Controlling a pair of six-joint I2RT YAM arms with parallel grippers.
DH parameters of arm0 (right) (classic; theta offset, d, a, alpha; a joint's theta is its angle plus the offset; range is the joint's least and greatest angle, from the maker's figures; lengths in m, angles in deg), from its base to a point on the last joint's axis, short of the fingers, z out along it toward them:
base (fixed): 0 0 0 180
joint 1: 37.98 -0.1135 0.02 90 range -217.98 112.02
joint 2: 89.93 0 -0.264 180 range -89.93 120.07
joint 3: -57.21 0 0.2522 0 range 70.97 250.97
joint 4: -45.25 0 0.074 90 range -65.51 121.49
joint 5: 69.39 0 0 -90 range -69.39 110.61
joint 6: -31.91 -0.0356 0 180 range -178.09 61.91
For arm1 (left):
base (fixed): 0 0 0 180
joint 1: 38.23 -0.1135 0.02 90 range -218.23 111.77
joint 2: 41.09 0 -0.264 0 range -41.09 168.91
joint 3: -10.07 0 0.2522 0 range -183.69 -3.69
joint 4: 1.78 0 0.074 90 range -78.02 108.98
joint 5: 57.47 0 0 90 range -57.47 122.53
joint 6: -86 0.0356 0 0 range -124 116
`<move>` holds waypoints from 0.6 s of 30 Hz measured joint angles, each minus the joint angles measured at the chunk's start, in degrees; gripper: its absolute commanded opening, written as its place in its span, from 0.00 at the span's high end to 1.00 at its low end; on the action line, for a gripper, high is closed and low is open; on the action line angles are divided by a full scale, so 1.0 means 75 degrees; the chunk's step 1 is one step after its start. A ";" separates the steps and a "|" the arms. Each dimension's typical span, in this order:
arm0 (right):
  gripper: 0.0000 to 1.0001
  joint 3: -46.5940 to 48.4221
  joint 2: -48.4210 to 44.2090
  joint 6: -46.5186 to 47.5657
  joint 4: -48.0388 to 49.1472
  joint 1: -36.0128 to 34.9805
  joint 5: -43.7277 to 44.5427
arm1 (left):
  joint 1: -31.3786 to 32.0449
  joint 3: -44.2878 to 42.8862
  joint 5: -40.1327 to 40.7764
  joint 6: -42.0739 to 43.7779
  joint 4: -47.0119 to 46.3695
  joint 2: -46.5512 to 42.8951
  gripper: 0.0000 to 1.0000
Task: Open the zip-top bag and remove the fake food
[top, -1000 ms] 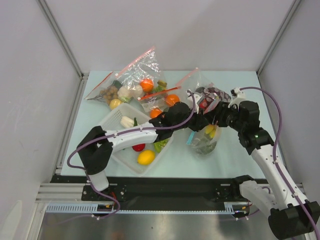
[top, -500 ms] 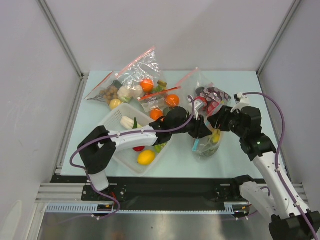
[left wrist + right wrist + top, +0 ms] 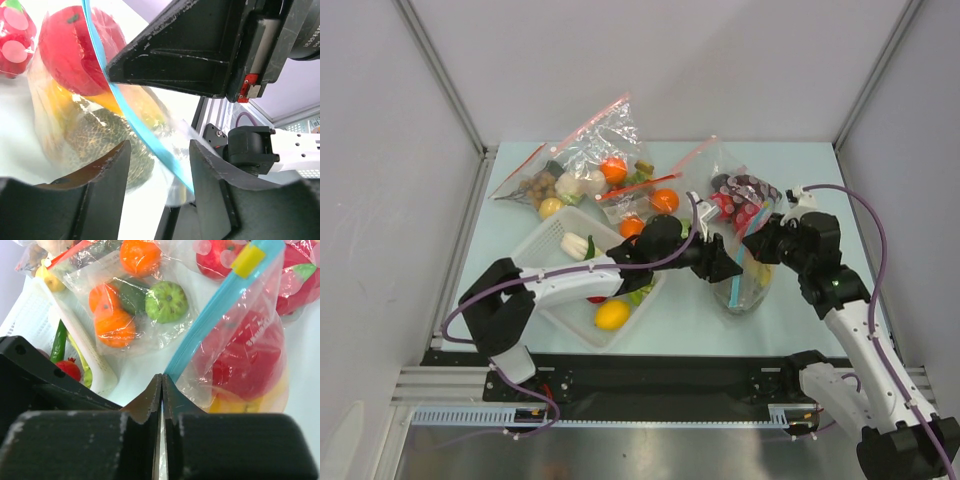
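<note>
The zip-top bag (image 3: 748,288) lies right of centre, its light blue zip strip (image 3: 220,315) carrying a yellow slider (image 3: 248,260). The fake food sits inside it: a red fruit (image 3: 70,50), a netted melon (image 3: 105,142) and a yellow piece (image 3: 250,402). My right gripper (image 3: 162,377) is shut on the strip partway along; from above it (image 3: 758,250) sits at the bag's upper edge. My left gripper (image 3: 159,150) is open with the strip (image 3: 145,130) running loose between its fingers. In the top view it (image 3: 724,267) is just left of the bag.
A white basket (image 3: 548,240) holding a lemon (image 3: 612,315) and other toy produce stands to the left under my left arm. Red-strip bags (image 3: 590,150) with oranges and a lime (image 3: 167,301) lie behind. A bag of red pieces (image 3: 745,192) is behind the zip-top bag.
My right gripper has closed on the bag's blue strip. My left gripper has opened off the strip and drawn back a little toward me. The bag has shifted slightly.
</note>
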State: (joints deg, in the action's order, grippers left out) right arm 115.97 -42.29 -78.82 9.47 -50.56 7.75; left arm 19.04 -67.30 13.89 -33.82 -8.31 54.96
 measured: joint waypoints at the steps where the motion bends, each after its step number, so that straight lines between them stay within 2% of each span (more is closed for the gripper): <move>1: 1.00 0.0000 -0.0015 0.0003 -0.0023 0.0012 0.0000 | -0.0029 0.0003 0.0000 0.0009 0.0020 -0.0015 0.42; 11: 1.00 0.0000 -0.0347 0.0012 -0.0102 0.0149 0.0003 | -0.0796 0.0446 0.0195 -0.0254 -0.0358 -0.0510 0.39; 18: 1.00 -0.0023 -0.0408 0.0035 -0.0152 0.0286 0.0128 | -0.0793 0.0184 -0.0099 -0.0694 -0.1043 0.0341 0.38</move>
State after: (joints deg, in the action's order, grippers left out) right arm 115.79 -45.35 -78.56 8.33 -48.42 8.71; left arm 13.10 -65.93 13.15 -39.02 -16.14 57.52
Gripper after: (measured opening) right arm 0.009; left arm 0.616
